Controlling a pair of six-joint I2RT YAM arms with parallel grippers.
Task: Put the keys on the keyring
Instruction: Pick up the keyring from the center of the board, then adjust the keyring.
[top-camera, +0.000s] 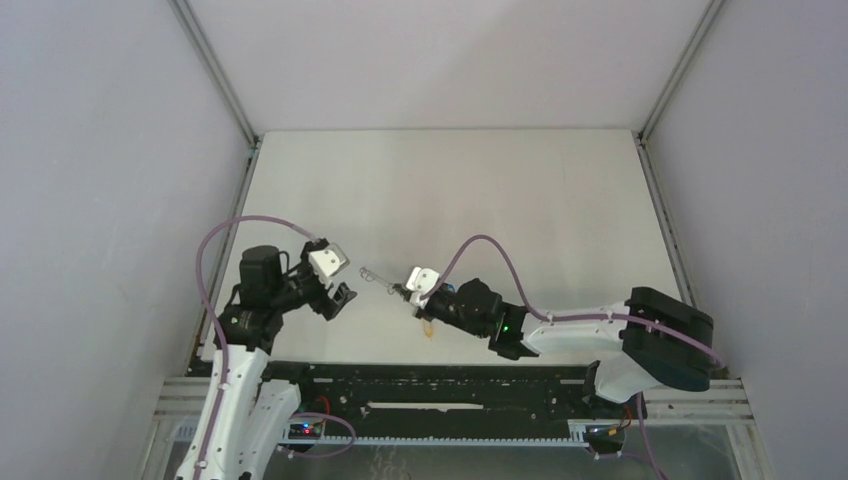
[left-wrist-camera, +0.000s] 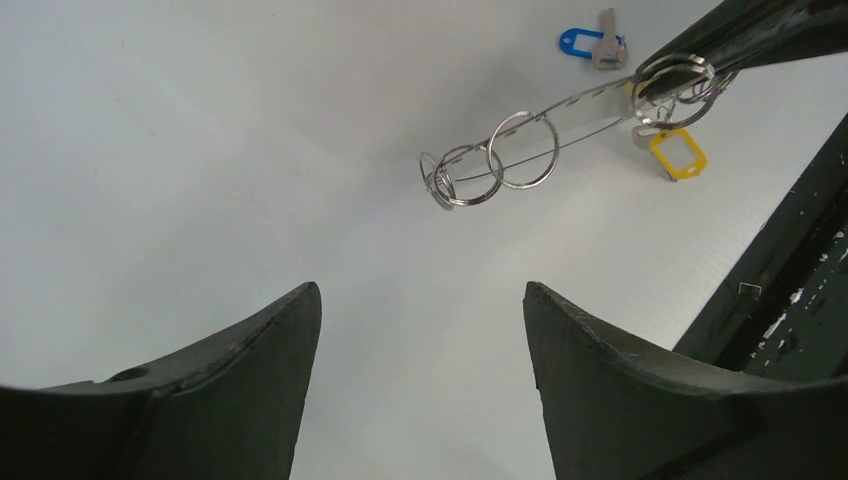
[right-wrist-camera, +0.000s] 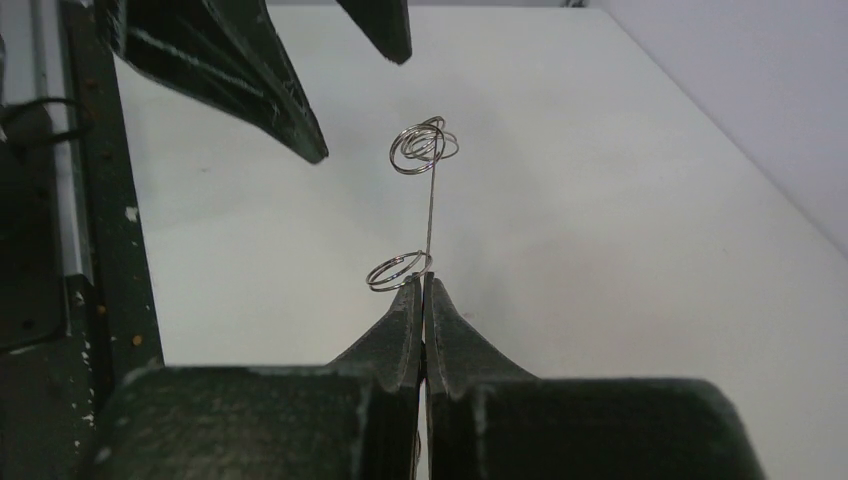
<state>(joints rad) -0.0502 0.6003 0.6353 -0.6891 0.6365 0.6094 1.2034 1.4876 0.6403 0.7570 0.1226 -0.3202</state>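
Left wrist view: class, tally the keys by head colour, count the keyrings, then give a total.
Blue-headed key: 1
Yellow-headed key: 1
Keyring: 1
Total: 3

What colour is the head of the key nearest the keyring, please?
Yellow head, clearest in the left wrist view.

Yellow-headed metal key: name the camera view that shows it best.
Left wrist view: the yellow-headed metal key shows its tag clearly, blade partly hidden. The top external view gives only a yellow speck under the right arm. The right wrist view misses it.
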